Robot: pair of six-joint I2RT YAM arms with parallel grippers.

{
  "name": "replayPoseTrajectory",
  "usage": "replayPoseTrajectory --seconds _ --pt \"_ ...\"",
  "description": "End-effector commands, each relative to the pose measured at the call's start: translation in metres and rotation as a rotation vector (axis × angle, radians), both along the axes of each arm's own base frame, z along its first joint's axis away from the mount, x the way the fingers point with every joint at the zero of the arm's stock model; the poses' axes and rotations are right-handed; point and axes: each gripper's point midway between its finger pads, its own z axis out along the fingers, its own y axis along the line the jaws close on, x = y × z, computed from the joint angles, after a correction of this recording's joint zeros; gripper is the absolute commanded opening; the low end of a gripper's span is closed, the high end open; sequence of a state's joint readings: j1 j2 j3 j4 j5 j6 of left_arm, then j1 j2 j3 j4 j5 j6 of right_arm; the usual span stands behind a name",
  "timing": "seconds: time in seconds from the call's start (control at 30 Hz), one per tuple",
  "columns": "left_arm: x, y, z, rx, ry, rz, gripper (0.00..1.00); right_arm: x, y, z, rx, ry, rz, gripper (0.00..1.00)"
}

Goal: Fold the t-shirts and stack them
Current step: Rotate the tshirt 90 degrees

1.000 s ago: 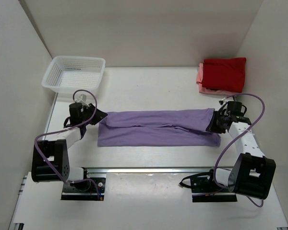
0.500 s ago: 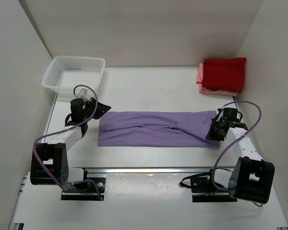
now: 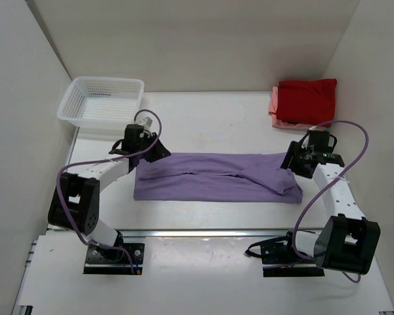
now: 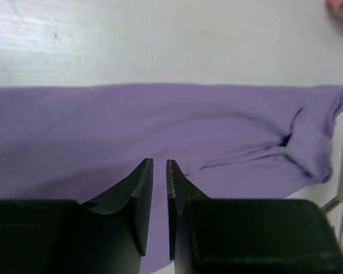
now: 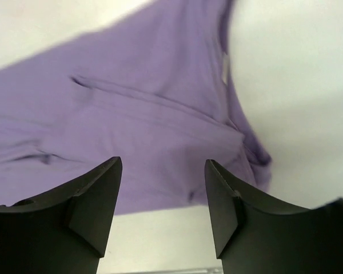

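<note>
We see the lavender t-shirt (image 3: 213, 177) lying flat across the middle of the table (image 3: 210, 125), folded lengthwise into a long band that runs from left to right. The left gripper (image 4: 159, 164) hangs over the band's far left corner; its fingers stand only a thin slit apart, and we see no cloth pinched between them (the purple shows through the gap from below). The right gripper (image 5: 163, 161) sits over the band's right end with its jaws spread wide and nothing in them; the cloth there is bunched into a small rumpled fold. In the far right corner the red t-shirt (image 3: 307, 100) lies folded on top of the salmon pink t-shirt (image 3: 274, 105), whose edge peeks out on the left side. A white lattice basket (image 3: 108, 79) stands at the far left corner, well apart from the shirts.
</note>
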State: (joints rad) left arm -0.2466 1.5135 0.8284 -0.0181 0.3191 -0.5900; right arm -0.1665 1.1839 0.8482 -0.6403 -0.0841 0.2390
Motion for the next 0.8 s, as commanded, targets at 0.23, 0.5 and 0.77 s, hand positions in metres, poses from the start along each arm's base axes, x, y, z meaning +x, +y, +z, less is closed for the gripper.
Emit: replayPoseTrajectory --seconds 0.23,0.5,0.77 --pt "-0.068 -0.012 -0.091 0.232 0.476 -0.070 0.24 0.011 0.049 -0.032 0.113 0.084 0.055 0.48" --pt "-0.122 -0.019 -0.101 0.237 0.717 -0.138 0.19 0.056 0.077 -0.067 0.115 0.273 0.135 0.34" --pt "-0.180 -0.039 -0.081 0.185 0.752 -0.226 0.14 0.167 0.154 -0.055 0.159 0.184 0.353 0.36"
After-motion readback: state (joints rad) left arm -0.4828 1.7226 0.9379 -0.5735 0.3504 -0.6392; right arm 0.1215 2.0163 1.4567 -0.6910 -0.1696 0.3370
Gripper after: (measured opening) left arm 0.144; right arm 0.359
